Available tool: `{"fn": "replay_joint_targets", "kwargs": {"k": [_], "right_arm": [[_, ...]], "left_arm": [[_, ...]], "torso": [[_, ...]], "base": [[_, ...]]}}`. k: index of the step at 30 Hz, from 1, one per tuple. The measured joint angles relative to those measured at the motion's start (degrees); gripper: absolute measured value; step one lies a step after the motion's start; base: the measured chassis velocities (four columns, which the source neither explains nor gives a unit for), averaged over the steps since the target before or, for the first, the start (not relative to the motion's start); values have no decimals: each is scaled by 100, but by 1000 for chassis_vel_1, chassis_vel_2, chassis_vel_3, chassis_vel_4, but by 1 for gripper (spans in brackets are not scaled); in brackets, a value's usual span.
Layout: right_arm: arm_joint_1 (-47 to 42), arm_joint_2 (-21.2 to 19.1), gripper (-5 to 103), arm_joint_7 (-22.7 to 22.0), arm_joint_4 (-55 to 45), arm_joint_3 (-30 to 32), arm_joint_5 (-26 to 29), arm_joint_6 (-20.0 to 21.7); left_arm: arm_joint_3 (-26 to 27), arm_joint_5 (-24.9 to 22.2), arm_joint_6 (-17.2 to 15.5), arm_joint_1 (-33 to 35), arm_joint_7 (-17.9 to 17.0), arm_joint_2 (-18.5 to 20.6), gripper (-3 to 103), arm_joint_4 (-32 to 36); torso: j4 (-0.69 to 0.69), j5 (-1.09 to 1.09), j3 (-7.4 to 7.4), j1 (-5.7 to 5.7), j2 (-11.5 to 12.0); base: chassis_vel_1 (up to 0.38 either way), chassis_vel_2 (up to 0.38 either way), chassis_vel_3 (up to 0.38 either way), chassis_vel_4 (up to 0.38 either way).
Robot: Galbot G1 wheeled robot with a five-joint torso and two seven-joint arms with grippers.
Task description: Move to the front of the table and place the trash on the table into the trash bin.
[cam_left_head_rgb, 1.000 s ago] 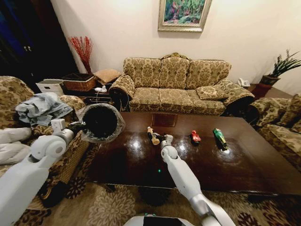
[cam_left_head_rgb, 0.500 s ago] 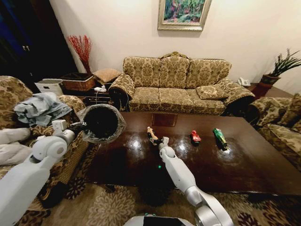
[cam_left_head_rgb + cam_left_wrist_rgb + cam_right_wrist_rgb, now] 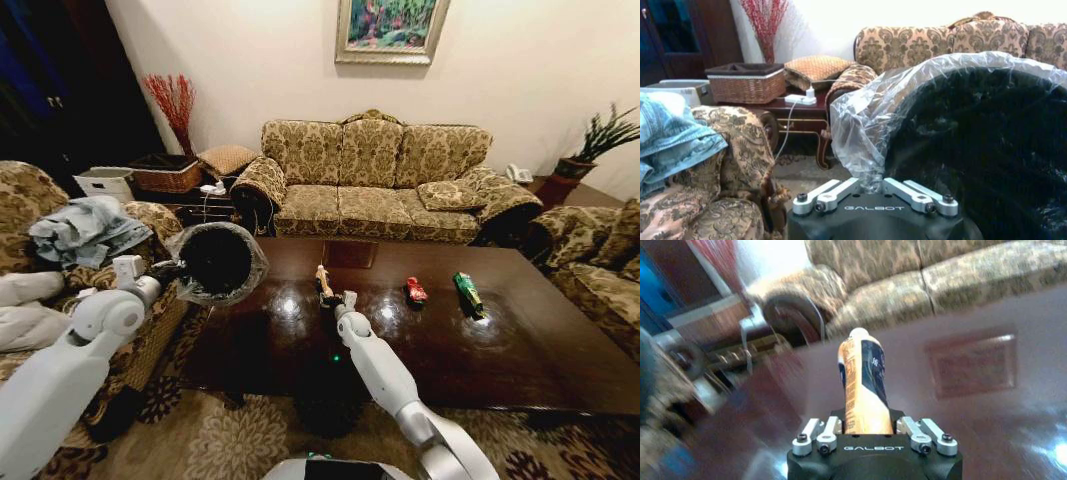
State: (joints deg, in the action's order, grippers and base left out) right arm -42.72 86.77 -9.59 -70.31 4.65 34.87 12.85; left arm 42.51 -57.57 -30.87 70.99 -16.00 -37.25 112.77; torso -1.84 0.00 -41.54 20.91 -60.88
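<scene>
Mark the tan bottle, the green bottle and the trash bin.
tan bottle [image 3: 862, 385], right wrist view, mid-body label.
green bottle [image 3: 466, 291], head view, middle of its body.
trash bin [image 3: 256, 262], head view, bag-lined rim.

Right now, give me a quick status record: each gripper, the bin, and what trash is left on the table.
right gripper: fingers shut on the tan bottle, lifted clear of the table near its middle
left gripper: fingers shut on the rim of the trash bin, holding it up at the table's left end with the mouth tipped toward the camera
trash bin liner: clear plastic bag folded over the rim
trash left on table: red piece and green bottle, lying side by side to the right of the right gripper
grey-black piece: cannot tell
</scene>
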Motion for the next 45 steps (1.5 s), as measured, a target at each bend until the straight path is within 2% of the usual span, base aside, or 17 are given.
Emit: {"fn": "replay_joint_targets", "kwargs": {"k": [1,4,6,8,10,12,13,15,16,17,19,25,29,32,38,40,45], "right_arm": [[0,0,37,0,0,0,0,0],[-369,-162,33,227,-1296,67,512,-181],[-434,-207,33,271,-1586,68,668,-187],[-736,-524,33,429,-3164,38,1868,-3],[-762,-577,33,434,-3357,28,2051,36],[-854,-974,33,233,-4458,-44,3513,412],[-854,-974,33,233,-4458,-44,3513,412],[-877,-1432,33,-172,-5209,-152,5035,789],[-876,-1567,33,-265,-5358,-193,5487,898],[-876,-1567,33,-265,-5358,-193,5487,898],[-825,-1860,33,-489,-5522,-474,6177,1088],[-748,-1963,33,-1170,-5548,-951,6775,1224],[-567,-1550,33,-1807,-5150,-1205,7163,1019],[-450,-1275,33,-1942,-4900,-1274,7279,789],[-215,-779,33,-2262,-4518,-1359,7172,446],[-22,-473,33,-2603,-4255,-1389,7108,225],[186,-123,33,-2634,-3782,-1454,6773,109]], "left_arm": [[0,0,0,0,0,0,0,0],[-94,260,61,-76,78,2,0,-166],[-124,299,76,-95,87,2,0,-202],[-269,430,136,-181,96,-12,0,-343],[-284,437,139,-188,97,-20,0,-356],[-373,451,140,-219,107,-91,0,-390],[-373,451,140,-219,107,-91,0,-390],[-471,525,159,-252,115,-156,0,-411],[-501,581,182,-256,126,-165,0,-421],[-501,581,182,-256,126,-165,0,-421],[-620,819,282,-297,170,-203,0,-438],[-759,992,350,-401,240,-265,0,-398],[-800,1055,378,-382,374,-271,0,-205],[-793,1040,392,-296,441,-221,0,-10],[-719,1029,407,-219,559,-161,0,208],[-662,1089,452,-157,684,-154,0,344],[-587,1084,453,-69,748,-147,0,635]], "torso": [[0,0,0,0,0],[0,0,0,0,0],[-1,0,0,0,0],[0,0,1,0,0],[0,0,1,0,0],[0,0,1,-1,0],[0,0,1,-1,0],[1,1,1,-1,0],[1,0,1,-1,-1],[1,0,1,-1,-1],[-1,1,1,-1,0],[0,0,1,0,0],[0,0,1,-1,0],[-1,-1,0,0,0],[0,-1,0,0,0],[0,-1,0,0,0],[-1,-1,0,0,0]], "base": [[0,0,0,0],[0,0,0,0],[0,0,0,0],[0,0,0,0],[0,0,0,0],[0,0,0,0],[0,0,0,0],[0,0,0,0],[0,0,0,0],[0,0,0,0],[0,0,0,0],[0,0,0,0],[0,0,0,0],[0,0,0,0],[0,0,0,0],[0,0,0,0],[0,0,0,0]]}}
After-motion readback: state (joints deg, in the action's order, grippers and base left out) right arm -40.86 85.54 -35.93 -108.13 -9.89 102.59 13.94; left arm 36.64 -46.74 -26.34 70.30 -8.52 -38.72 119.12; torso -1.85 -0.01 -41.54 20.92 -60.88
